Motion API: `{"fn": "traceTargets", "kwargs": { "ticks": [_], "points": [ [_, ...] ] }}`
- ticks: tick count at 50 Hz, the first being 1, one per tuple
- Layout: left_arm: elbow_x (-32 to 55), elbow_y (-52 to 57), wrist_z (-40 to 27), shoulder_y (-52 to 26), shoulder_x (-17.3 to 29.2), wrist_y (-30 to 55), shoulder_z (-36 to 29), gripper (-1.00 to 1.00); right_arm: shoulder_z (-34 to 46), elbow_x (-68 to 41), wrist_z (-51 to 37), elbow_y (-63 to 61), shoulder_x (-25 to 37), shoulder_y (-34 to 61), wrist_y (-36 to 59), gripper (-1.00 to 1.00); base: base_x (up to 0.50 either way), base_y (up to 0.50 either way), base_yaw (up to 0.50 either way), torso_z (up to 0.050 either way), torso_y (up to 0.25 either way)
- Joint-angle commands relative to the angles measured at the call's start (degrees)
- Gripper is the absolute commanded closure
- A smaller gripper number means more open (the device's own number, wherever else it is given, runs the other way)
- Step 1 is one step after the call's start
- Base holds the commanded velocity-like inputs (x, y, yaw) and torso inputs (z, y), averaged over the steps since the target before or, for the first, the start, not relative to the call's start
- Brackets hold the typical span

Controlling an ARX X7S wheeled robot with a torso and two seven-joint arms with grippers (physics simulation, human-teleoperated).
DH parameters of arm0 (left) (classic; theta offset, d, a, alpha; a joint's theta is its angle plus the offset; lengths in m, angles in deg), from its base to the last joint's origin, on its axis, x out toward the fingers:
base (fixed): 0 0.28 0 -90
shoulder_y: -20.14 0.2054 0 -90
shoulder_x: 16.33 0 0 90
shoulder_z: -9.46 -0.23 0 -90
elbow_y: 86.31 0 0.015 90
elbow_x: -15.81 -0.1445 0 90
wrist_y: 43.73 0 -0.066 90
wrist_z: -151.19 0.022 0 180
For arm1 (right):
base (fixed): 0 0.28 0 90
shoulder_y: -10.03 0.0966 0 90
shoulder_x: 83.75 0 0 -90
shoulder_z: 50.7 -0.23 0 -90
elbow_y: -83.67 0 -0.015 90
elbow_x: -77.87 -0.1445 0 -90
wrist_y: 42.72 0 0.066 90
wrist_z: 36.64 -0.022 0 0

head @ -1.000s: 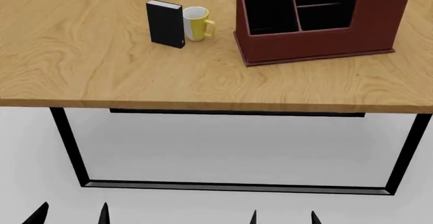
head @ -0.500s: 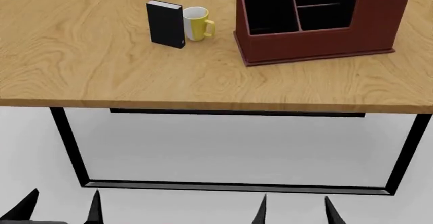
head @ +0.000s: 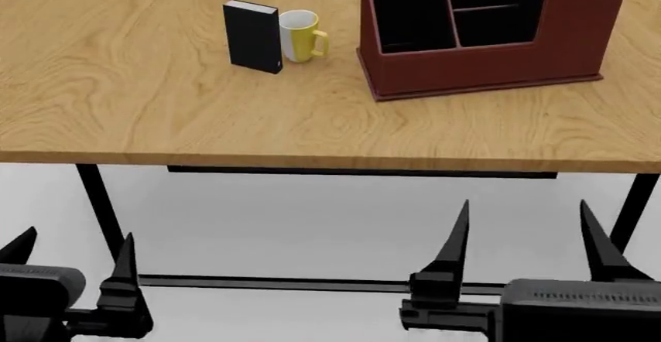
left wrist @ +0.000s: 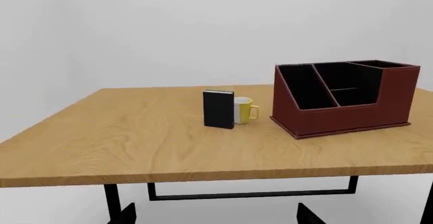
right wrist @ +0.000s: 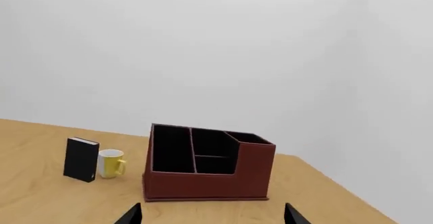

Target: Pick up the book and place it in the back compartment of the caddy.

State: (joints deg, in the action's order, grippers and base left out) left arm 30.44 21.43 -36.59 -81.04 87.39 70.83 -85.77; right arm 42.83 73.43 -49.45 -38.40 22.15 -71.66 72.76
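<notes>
The black book (head: 251, 36) stands upright on the wooden table (head: 155, 117), touching the yellow mug (head: 299, 34) on its right. The red-brown caddy (head: 485, 67) stands to the right. Its back compartment (head: 496, 26) is the smaller middle-column cell, on the far side of the thin bar. My left gripper (head: 73, 243) and right gripper (head: 525, 206) are open and empty, low in front of the table's near edge. The book (left wrist: 218, 109) and caddy (left wrist: 345, 115) show in the left wrist view, and the book (right wrist: 81, 159) and caddy (right wrist: 206, 183) in the right wrist view.
The table has black metal legs (head: 104, 218) and a floor rail (head: 309, 284) under its near edge. The caddy's taller end section (head: 583, 17) is on the right. A white wall stands behind the table.
Both grippers have risen in the head view, the right one higher than the left. The book, mug and caddy have not moved.
</notes>
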Motion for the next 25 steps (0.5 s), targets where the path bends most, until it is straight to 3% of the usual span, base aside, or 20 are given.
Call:
{"fn": "traceTargets", "kwargs": {
  "ticks": [1, 25],
  "points": [
    [1.6, 3.1, -0.6, -4.2, 1.4, 5.9, 0.5, -1.00, -2.6, -0.6, 0.0, -9.6, 3.3, 5.2, 10.6, -1.00, 0.00, 0.00, 0.00, 0.000, 0.000],
    [4.7, 4.8, -1.1, -11.5, 2.4, 12.7, 1.1, -1.00, -8.3, -7.3, 1.8, -27.9, 10.8, 27.5, 40.9, -1.00, 0.00, 0.00, 0.00, 0.000, 0.000]
  ]
}}
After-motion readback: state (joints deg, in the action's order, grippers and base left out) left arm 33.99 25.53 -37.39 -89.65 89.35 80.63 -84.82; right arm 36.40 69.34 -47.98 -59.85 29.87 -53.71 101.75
